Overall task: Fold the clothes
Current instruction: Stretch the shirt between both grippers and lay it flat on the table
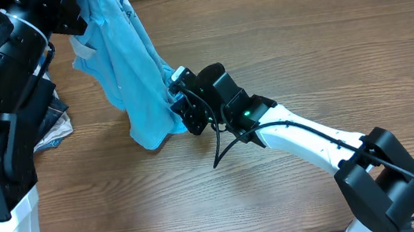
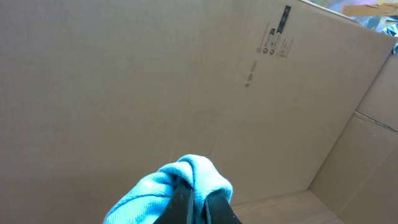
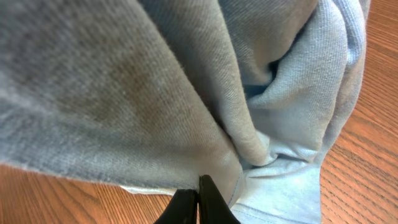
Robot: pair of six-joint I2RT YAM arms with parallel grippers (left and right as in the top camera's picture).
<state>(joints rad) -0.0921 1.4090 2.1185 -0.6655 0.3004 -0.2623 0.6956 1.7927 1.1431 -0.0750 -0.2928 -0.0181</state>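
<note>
T-shirt (image 1: 126, 70): sky-blue, hung bunched at upper left, lower hem touching the table (image 1: 301, 41). Bare table lay to the right and in front. Left claw (image 2: 196, 198): raised, pinched tight on a fabric wad. Right claw (image 1: 179, 103): arm stretched low across the table, tips together, apparently nipping the shirt's right edge.

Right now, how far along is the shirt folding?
Done: no fold shows; the T-shirt hangs bunched, down to the table. In hand: the left gripper pinches its top, the right gripper its lower edge. Left: spreading it flat and every fold.
</note>
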